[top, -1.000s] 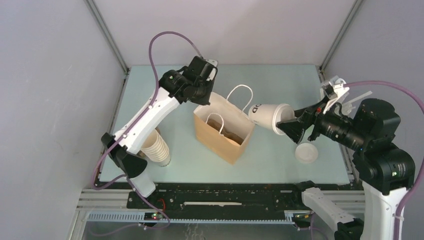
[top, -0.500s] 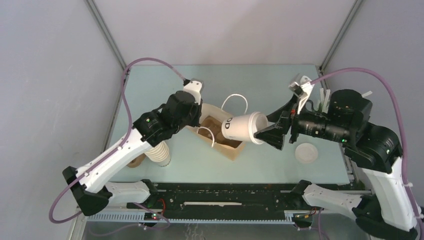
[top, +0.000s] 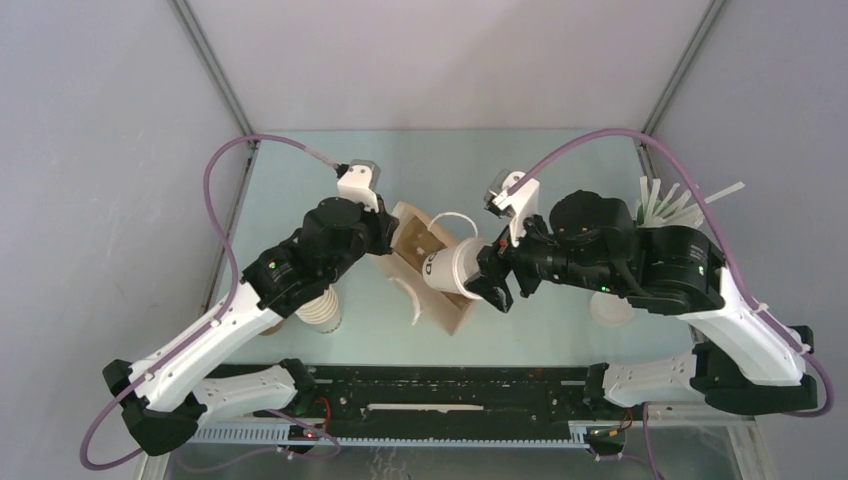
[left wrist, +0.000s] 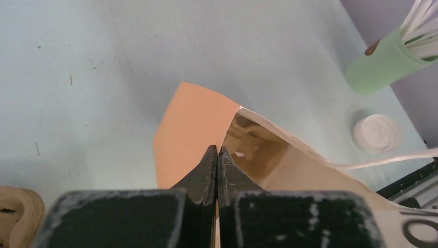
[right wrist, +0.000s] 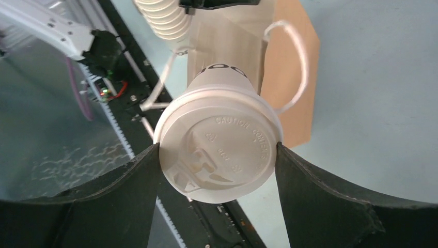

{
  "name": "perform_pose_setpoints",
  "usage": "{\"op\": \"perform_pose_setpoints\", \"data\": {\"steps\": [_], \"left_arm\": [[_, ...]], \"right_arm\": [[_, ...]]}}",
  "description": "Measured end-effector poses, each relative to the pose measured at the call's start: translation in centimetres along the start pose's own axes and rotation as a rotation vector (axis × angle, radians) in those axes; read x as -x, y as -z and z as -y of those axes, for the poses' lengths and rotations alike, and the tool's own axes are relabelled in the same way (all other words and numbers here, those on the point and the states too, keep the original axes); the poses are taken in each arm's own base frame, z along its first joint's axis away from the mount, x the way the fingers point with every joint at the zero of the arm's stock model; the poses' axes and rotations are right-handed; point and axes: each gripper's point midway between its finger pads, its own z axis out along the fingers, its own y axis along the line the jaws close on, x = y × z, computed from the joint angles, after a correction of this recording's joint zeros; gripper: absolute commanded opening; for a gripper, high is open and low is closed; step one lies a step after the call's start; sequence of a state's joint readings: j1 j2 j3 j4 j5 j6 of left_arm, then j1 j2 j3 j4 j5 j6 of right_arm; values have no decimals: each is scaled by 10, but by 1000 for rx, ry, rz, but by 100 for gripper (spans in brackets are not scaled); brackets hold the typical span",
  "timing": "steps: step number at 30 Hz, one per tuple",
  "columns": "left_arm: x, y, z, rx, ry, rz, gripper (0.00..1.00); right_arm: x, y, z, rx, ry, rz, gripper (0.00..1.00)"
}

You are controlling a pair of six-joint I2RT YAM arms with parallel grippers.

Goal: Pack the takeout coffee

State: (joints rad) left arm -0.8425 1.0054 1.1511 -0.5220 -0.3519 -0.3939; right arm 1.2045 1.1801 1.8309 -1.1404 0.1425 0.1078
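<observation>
We find soft, even light from above in all views. The pale desk (top: 560, 170) is bright, and the arms throw only weak shadows on it. Close to its camera, the left claw (left wrist: 217, 155) looks a little soft, and the paper bag (left wrist: 191, 129) glows orange. The lid of the takeout coffee (right wrist: 219, 150) is sharp, with its raised letters readable. Reflections ripple on the glossy panel (right wrist: 46, 129).

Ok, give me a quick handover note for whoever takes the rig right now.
Left gripper: shut on the bag edge, holding the mouth open.
Right gripper: shut on the cup, gripped at its lid; the cup lies sideways, base toward the bag.
Done: cup lidded, lifted and brought to the bag mouth.
Left: push it fully in, ideally upright, then release both grippers.
</observation>
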Motion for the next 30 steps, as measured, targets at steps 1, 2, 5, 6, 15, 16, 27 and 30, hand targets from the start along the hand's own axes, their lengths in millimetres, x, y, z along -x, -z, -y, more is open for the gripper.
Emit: {"op": "perform_pose_setpoints", "data": {"steps": [1, 2, 5, 6, 15, 16, 27, 30], "left_arm": [[3, 0, 1, -1, 5, 8, 0], [5, 1, 2, -3, 14, 15, 0], [9, 2, 4, -9, 41, 23, 0], [10, 2, 5, -10, 50, 23, 0], [9, 2, 9, -23, 69, 13, 0], [9, 2, 9, -23, 69, 13, 0], [10, 5, 10, -36, 79, 15, 0], [10, 6, 12, -45, 82, 14, 0]], "right_arm": [[1, -3, 2, -23, 13, -6, 37], [2, -5, 4, -42, 23, -8, 38], [7, -13, 9, -95, 60, -21, 38], [7, -17, 9, -108, 73, -26, 38], [-4, -34, 9, -175, 176, -95, 38], [-6, -35, 8, -176, 185, -101, 38], [-30, -57, -5, -203, 325, -213, 40], [-46, -67, -1, -224, 367, -254, 40]]}}
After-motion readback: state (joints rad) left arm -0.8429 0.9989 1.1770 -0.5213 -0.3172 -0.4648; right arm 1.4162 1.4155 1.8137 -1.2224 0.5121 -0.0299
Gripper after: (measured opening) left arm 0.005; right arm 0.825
